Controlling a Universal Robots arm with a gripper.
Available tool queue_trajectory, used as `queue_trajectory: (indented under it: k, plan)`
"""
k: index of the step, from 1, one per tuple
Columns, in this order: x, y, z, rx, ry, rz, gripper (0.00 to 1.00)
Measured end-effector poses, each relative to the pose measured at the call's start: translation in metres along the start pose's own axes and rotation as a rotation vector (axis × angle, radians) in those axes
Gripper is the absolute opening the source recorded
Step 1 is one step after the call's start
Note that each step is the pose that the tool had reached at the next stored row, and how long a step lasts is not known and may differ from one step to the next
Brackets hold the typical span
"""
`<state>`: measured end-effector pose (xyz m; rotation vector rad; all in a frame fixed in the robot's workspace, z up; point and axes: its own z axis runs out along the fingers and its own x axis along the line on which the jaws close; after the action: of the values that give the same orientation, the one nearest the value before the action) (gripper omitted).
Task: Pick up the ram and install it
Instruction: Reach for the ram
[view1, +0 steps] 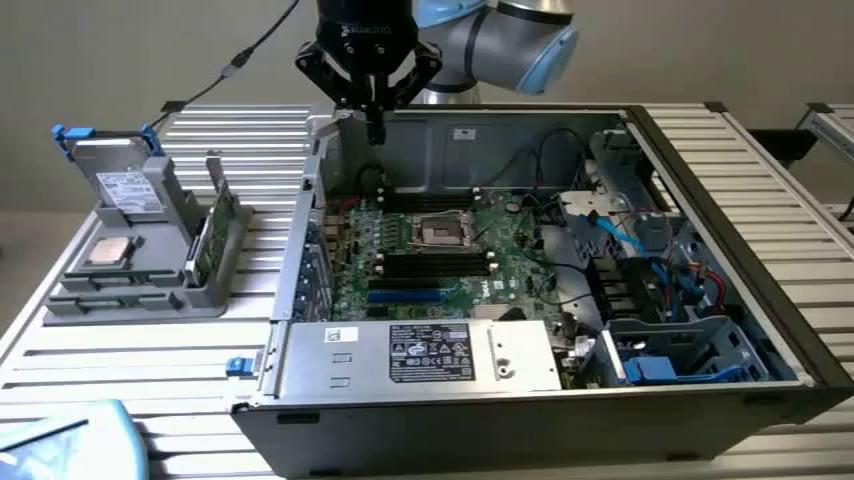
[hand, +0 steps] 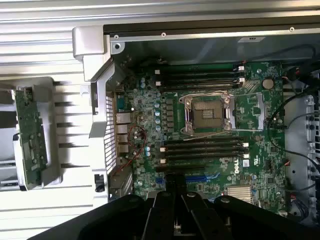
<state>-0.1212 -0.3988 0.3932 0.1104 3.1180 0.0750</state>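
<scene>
The ram (view1: 214, 228), a thin dark green stick, stands on edge in the grey holder (view1: 160, 292) on the exterior view's left, outside the open computer case (view1: 747, 290). In the wrist view an expansion card shows as a green board beside the case wall. My gripper (view1: 376, 122) hangs shut and empty above the case's back edge, over the motherboard (view1: 507, 255) and well apart from the ram. The wrist view has my gripper (hand: 176, 186) over the black memory slots (hand: 202, 149) below the processor socket (hand: 207, 114).
The holder also carries a grey drive with blue clips (view1: 120, 180) and a square silver processor chip (view1: 107, 252). A power supply (view1: 427, 355) fills the case's near side. Cables and drive bays (view1: 654, 280) crowd the exterior view's right. The slatted table (view1: 120, 400) surrounds the case.
</scene>
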Motion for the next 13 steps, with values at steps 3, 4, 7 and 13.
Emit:
queue_trajectory:
  k: [3,4,7,13]
  plan:
    - [0.0,0.0,0.0,-0.0001,0.0,0.0,0.1]
    - [0.0,0.0,0.0,0.0,0.0,0.0,0.1]
    - [0.0,0.0,-0.0001,0.0,0.0001,0.0,0.1]
    - [0.0035,-0.0002,-0.0003,0.0004,0.0002,0.0,0.1]
